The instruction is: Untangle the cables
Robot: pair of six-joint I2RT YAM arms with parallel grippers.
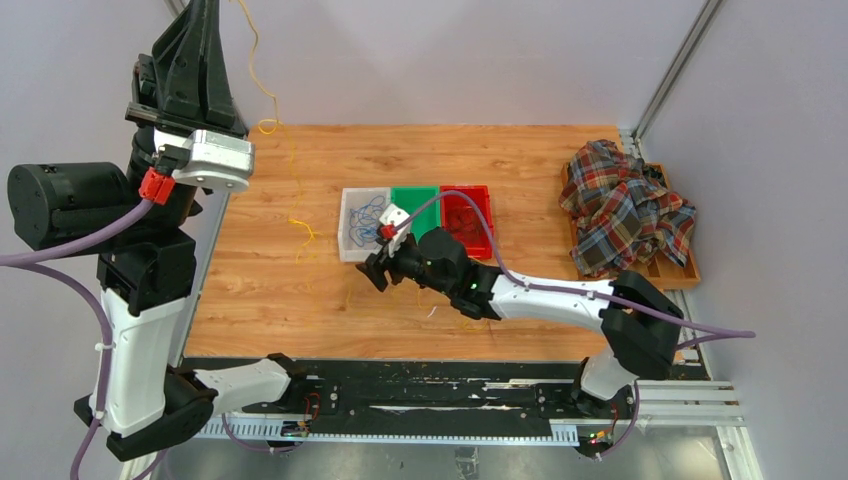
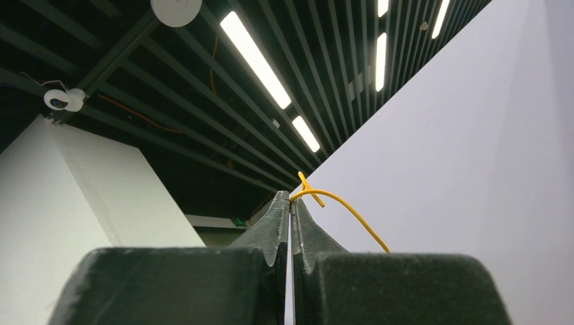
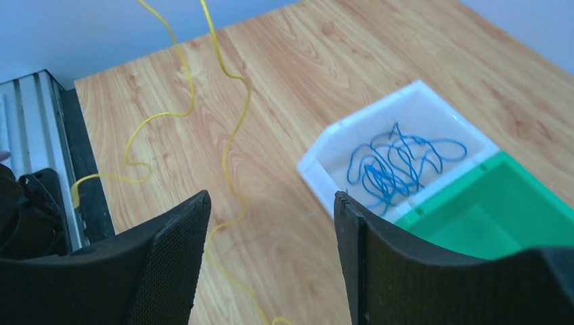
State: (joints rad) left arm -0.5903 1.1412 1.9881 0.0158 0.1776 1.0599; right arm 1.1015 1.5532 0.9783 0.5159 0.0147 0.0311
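My left gripper [image 2: 292,196] is raised high and points upward, shut on the end of a thin yellow cable [image 2: 345,206]. That yellow cable [image 1: 268,126] hangs in curls from the top of the overhead view down to the wooden table. In the right wrist view, the yellow cable [image 3: 230,142] trails across the boards and passes under the gap between the jaws. My right gripper [image 1: 372,268] [image 3: 271,196] hovers low in front of the bins, open and holding nothing. A tangle of blue cables [image 1: 368,213] [image 3: 396,162] lies in the white bin [image 1: 347,245] [image 3: 318,172].
A green bin [image 1: 415,197] [image 3: 514,203] and a red bin [image 1: 482,195] stand to the right of the white one. A plaid cloth [image 1: 625,205] is heaped on a wooden tray [image 1: 688,270] at the table's right edge. A black rail [image 1: 400,395] runs along the near edge.
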